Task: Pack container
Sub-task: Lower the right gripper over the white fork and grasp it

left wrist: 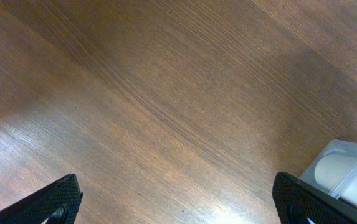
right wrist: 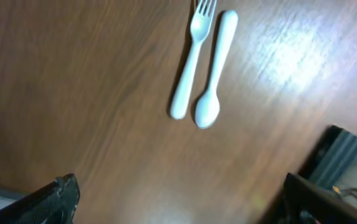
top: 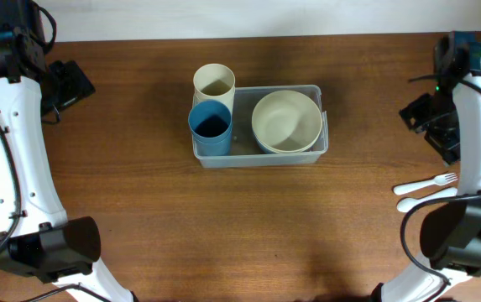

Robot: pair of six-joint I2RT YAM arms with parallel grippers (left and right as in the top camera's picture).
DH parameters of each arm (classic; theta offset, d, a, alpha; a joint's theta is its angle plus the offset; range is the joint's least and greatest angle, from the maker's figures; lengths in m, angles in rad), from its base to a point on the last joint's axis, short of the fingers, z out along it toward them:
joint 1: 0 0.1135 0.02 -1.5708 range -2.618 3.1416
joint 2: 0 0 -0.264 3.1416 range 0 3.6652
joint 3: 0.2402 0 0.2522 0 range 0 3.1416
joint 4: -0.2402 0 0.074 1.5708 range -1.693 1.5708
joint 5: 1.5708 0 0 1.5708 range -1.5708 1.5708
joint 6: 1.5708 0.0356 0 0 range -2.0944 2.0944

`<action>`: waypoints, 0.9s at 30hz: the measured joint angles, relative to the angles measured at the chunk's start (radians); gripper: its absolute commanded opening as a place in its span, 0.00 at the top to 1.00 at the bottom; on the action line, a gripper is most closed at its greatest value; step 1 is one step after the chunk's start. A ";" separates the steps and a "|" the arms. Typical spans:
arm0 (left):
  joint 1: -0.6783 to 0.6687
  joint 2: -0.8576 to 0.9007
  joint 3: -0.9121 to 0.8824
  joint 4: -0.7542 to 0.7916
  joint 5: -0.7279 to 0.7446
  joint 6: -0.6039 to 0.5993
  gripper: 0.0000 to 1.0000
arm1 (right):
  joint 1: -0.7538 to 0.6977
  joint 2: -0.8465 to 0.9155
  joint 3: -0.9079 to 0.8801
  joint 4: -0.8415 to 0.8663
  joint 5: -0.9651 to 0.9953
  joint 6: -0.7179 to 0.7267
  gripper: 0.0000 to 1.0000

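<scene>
The clear plastic container (top: 320,149) sits at the table's centre. It holds a cream bowl (top: 286,120) on the right and a blue cup (top: 211,127) on the left. A cream cup (top: 214,84) stands at its back left corner; I cannot tell whether it is inside. A corner of the container (left wrist: 352,168) shows in the left wrist view. A white fork (top: 426,183) and white spoon (top: 425,200) lie side by side at the right; in the right wrist view the fork (right wrist: 189,62) and spoon (right wrist: 214,68) are ahead. My left gripper (left wrist: 178,202) and right gripper (right wrist: 181,202) are open and empty over bare wood.
The wooden table's far edge (top: 240,35) meets a pale wall. My right arm's dark elbow is at the right near the cutlery. Arm bases sit at the front left (top: 51,247) and front right (top: 462,235).
</scene>
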 measured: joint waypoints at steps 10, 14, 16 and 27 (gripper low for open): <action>0.000 0.000 0.000 0.000 0.000 0.000 0.00 | -0.014 0.010 -0.285 0.259 -0.062 0.025 0.01; 0.000 0.000 0.000 0.000 0.000 0.000 0.00 | -0.023 0.010 -0.334 0.337 -0.074 0.025 0.01; 0.000 0.000 0.000 0.000 0.000 0.000 0.00 | -0.037 0.010 -0.343 0.353 -0.077 0.025 0.01; 0.000 0.000 0.000 0.000 0.000 0.000 0.01 | -0.125 0.010 -0.344 0.401 -0.089 0.009 0.01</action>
